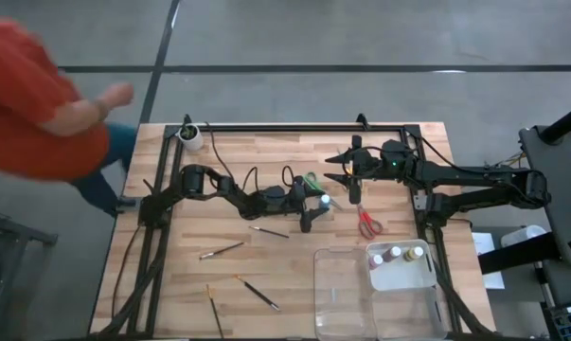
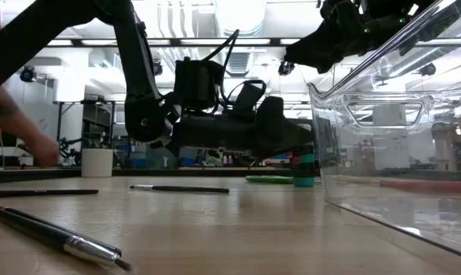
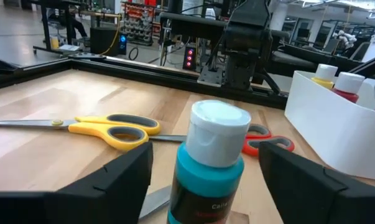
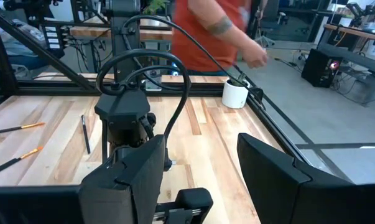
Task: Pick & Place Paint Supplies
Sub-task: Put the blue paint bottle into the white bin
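Teal paint bottle stands upright mid-table between the wide-open fingers of the left gripper, nothing gripped yet, so pick step: next close squarely on the body, then carry to the clear tray; right gripper waits open, empty, above.

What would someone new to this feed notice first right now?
Probably the teal paint bottle with its pale cap, standing upright mid-table between the open fingers of the left gripper, which do not touch it. Just behind it lie the yellow scissors, with the red scissors further toward the white box, where three bottles already sit. A person in an orange top stands at the table's far left corner.
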Robot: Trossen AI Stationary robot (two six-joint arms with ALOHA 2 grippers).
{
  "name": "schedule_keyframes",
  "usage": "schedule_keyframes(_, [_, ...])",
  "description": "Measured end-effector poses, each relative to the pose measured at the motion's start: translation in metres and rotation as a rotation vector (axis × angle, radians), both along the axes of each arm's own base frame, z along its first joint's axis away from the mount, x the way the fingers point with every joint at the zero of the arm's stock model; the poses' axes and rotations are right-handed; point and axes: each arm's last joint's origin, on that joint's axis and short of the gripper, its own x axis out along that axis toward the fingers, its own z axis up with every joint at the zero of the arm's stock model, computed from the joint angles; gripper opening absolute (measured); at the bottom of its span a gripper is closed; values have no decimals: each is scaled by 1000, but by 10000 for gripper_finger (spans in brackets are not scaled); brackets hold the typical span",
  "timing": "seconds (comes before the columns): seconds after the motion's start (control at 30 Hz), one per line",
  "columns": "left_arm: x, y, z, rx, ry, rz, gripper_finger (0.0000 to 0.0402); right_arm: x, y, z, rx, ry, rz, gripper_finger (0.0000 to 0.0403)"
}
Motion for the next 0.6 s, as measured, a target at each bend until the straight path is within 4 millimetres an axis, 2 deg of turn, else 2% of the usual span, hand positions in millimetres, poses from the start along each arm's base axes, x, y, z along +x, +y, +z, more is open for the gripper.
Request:
schedule_keyframes(0.17, [-1, 2, 3, 2, -13, 31, 303, 0, 0, 0, 0, 0, 0, 201])
schedule_keyframes(0.3, [-10, 2, 11, 1, -54, 37, 303, 0, 0, 0, 0, 0, 0, 201])
schedule_keyframes(0.43, [-27, 4, 29, 4, -110, 49, 303, 0, 0, 0, 0, 0, 0, 201])
schedule_keyframes(0.6, [-60, 16, 49, 6, -107, 94, 303, 0, 0, 0, 0, -1, 0, 201])
